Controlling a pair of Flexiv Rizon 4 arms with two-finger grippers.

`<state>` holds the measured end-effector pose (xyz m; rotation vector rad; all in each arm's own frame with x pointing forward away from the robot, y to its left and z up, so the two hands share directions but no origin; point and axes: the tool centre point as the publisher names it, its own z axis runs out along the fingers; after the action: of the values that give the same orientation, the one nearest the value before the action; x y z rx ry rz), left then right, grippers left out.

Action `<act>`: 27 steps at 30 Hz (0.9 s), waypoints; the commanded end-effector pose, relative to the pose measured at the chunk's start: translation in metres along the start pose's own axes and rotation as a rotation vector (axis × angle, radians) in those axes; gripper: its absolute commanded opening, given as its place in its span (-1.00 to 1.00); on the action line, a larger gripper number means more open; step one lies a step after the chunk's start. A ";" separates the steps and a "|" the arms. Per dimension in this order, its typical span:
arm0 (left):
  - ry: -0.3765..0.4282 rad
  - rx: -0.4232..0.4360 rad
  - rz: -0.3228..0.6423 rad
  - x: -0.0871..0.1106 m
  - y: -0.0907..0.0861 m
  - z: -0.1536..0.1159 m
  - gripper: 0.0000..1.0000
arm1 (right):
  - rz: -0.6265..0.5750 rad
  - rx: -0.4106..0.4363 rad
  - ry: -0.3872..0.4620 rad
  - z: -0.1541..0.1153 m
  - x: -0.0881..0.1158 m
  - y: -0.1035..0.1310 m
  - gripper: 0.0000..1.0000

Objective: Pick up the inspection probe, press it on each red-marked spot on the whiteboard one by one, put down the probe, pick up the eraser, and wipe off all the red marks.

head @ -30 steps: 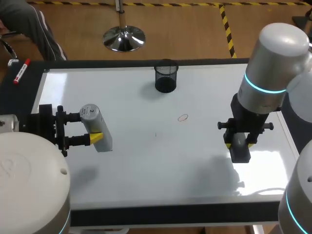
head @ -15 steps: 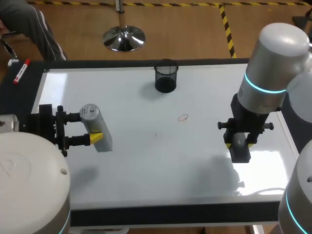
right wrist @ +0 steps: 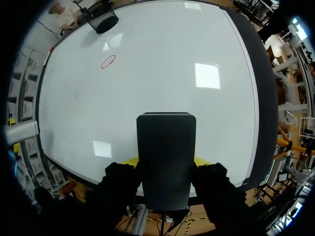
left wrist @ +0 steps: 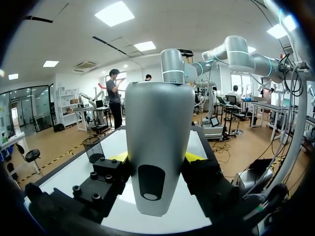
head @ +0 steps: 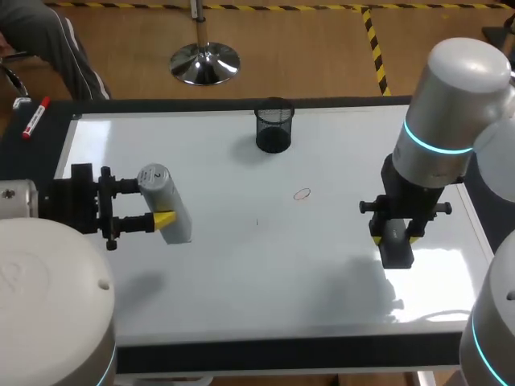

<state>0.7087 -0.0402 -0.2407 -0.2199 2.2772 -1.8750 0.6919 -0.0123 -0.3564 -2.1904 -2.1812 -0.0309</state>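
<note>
Container: one black mesh cup [head: 273, 126] stands upright on the whiteboard [head: 241, 273], well ahead of both sets of fingers, at the board's far edge. Its inside reads as dark mesh only, and contents cannot be made out from the head view or from the right wrist view, where the cup [right wrist: 101, 19] sits far beyond the eraser. Task item: the inspection probe [head: 167, 207] is in the left gripper [head: 157, 201], whose fingers clamp it from both sides about mid-body. A yellow tip shows against its flank. The probe is a light grey, smooth, round-bodied piece with a flat circular cap at one end carrying a small printed disc. In the left wrist view the probe [left wrist: 158, 123] fills the gap between the fingers, narrows toward its near end and shows a dark oval window there. It is held tilted, with its shadow on the board below and apart from it. The right gripper [head: 395, 239] has its fingers closed on the eraser [head: 396, 249], a dark grey rectangular block that projects past the yellow tips. From the right wrist view the eraser [right wrist: 166, 147] sits square between the fingers. One red mark [head: 302, 194], a small open oval, lies on the board between the two grippers, nearer the right fingers, roughly between eraser and cup. A red-capped marker [head: 35, 117] lies on the dark bench [head: 241, 351] off the board's far corner, beyond the left fingers.
</note>
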 end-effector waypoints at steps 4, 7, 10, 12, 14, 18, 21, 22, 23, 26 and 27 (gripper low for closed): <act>0.065 0.010 0.006 -0.028 -0.002 0.034 -1.00 | -0.001 -0.002 0.003 -0.001 -0.001 -0.001 -1.00; 0.093 0.016 0.016 -0.036 -0.006 0.047 -1.00 | -0.001 -0.002 0.003 -0.001 -0.001 -0.001 -1.00; 0.114 0.017 0.022 -0.044 -0.008 0.059 -1.00 | -0.001 -0.002 0.003 -0.001 -0.001 -0.001 -1.00; 0.123 0.018 0.023 -0.048 -0.009 0.066 -1.00 | -0.001 -0.002 0.003 -0.001 -0.001 -0.001 -1.00; 0.137 0.023 0.027 -0.052 -0.010 0.073 -1.00 | -0.001 -0.002 0.003 -0.001 -0.001 -0.001 -1.00; 0.153 0.026 0.030 -0.060 -0.011 0.087 -1.00 | -0.001 -0.002 0.003 -0.001 -0.001 -0.001 -1.00; 0.165 0.032 0.036 -0.065 -0.013 0.097 -1.00 | -0.001 -0.002 0.003 -0.001 -0.001 -0.001 -1.00; 0.168 0.034 0.038 -0.067 -0.014 0.100 -1.00 | -0.001 -0.002 0.003 -0.001 -0.001 -0.001 -1.00; 0.171 0.038 0.040 -0.068 -0.014 0.103 -1.00 | -0.001 -0.002 0.003 -0.001 -0.001 -0.001 -1.00; 0.181 0.040 0.043 -0.071 -0.016 0.115 -1.00 | -0.001 -0.002 0.003 -0.001 -0.001 -0.001 -1.00; 0.188 0.042 0.043 -0.071 -0.017 0.119 -1.00 | -0.001 -0.002 0.003 -0.001 -0.001 -0.001 -1.00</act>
<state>0.7920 -0.1237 -0.2381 -0.0104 2.3227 -1.9823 0.6918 -0.0123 -0.3564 -2.1903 -2.1812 -0.0312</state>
